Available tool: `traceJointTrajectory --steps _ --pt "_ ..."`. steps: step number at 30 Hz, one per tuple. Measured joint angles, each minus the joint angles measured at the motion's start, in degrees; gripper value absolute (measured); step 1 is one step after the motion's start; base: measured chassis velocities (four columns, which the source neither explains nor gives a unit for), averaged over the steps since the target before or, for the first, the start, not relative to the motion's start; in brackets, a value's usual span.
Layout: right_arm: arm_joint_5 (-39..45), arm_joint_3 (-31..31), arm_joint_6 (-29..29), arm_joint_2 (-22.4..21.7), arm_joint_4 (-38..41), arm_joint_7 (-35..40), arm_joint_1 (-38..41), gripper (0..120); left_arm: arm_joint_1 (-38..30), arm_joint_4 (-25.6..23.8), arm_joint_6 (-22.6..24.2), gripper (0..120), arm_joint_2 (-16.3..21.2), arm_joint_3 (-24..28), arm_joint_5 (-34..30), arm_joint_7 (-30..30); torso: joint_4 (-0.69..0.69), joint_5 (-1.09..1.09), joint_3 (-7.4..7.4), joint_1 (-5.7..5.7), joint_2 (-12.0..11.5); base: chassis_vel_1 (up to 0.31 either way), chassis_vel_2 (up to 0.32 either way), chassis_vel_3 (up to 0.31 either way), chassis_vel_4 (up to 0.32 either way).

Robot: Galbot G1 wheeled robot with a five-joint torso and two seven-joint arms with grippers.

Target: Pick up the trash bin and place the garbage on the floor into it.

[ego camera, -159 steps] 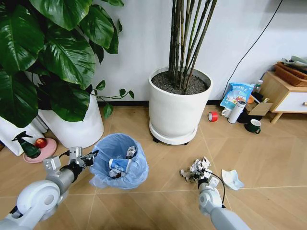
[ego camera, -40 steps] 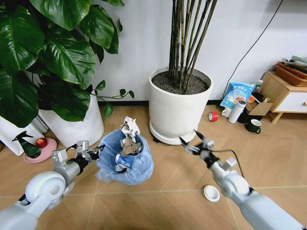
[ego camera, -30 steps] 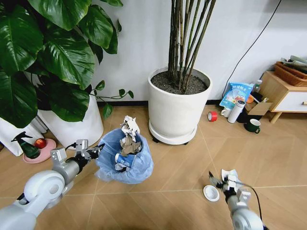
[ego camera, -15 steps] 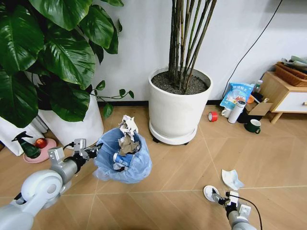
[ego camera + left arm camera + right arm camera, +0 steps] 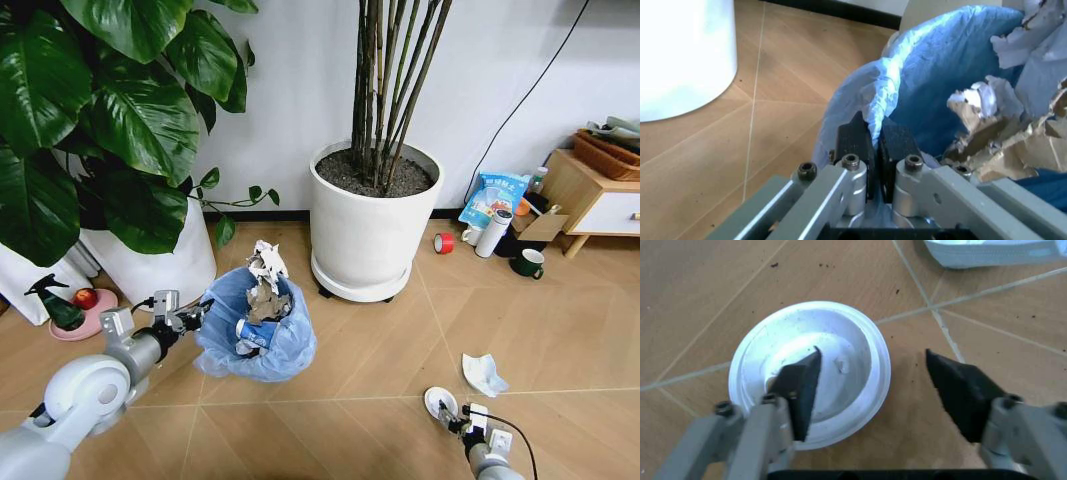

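1. The left gripper (image 5: 192,315) is closed on the rim of the trash bin (image 5: 255,335); in the left wrist view its two dark pads (image 5: 853,142) pinch a fold of the light blue bag (image 5: 940,65) between them.
2. The trash bin is held in front of the robot's left side, near the large white pot (image 5: 150,265) of the leafy plant, and it leans a little.
3. Inside the trash bin there are crumpled paper wads (image 5: 265,285) that stand above the rim, and a blue-white can (image 5: 250,335) lies lower in the bag.
4. The right gripper (image 5: 455,420) is low above the floor (image 5: 360,360), and its jaws are open.
5. In the right wrist view one fingertip (image 5: 803,385) is over the white disc (image 5: 840,370), and the other fingertip is beside the disc, over the bare floor.
6. I cannot tell if the fingertips touch the disc.
7. A white wrapper (image 5: 483,373) lies on the floor near the disc, apart from it.
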Motion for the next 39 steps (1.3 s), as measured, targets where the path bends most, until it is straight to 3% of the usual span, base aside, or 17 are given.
traceJointTrajectory --steps 13,15,25,28,29,31,33,39 --pt "0.45 -0.73 0.22 -0.11 -1.02 -0.65 0.6 12 0.33 0.12 -0.02 0 -0.29 -0.14 0.13 0.03 0.0 0.0 0.0 0.0 0.0 0.0 0.0 0.0 0.0" --pt "0.56 -0.8 0.22 -0.12 -1.09 -0.72 0.66 1 0.39 0.14 -0.02 0 -0.35 -0.15 0.17 0.03 0.0 0.0 0.0 0.0 0.0 0.0 0.0 0.0 0.0" --pt "-0.43 0.78 1.3 -0.08 -0.01 -1.95 0.44 0 0.33 0.15 -0.05 0 -0.5 -0.09 0.26 0.03 -0.01 0.01 0.0 0.0 0.0 0.0 0.0 0.0 0.0" --pt "-6.54 4.08 9.49 -0.02 2.35 -12.77 3.47 0 0.76 -0.06 -0.08 0 -0.48 -0.08 0.28 0.03 -0.01 -0.02 0.0 0.0 0.0 0.0 0.0 0.0 0.0" --pt "-6.54 4.08 9.49 -0.02 2.35 -12.77 3.47 0 0.76 -0.06 -0.08 0 -0.48 -0.08 0.28 0.03 -0.01 -0.02 0.0 0.0 0.0 0.0 0.0 0.0 0.0" --pt "-8.35 4.27 17.65 -0.04 2.27 -24.03 7.13 0 0.89 -0.18 -0.08 0 -0.34 0.07 0.37 0.04 0.0 0.01 0.0 0.0 0.0 0.0 0.0 0.0 0.0" --pt "-8.31 3.83 21.79 -0.5 2.97 -31.77 10.17 0 0.87 -0.2 -0.08 0 -0.26 0.25 0.41 0.04 0.01 0.0 0.01 0.01 0.0 0.0 0.0 0.0 0.0" --pt "-5.08 0.29 25.8 -1.68 6.54 -44.11 18.4 0 0.73 -0.3 -0.08 0 0.07 0.91 0.63 0.09 0.01 0.01 0.0 0.0 0.0 0.0 0.0 0.0 0.0"
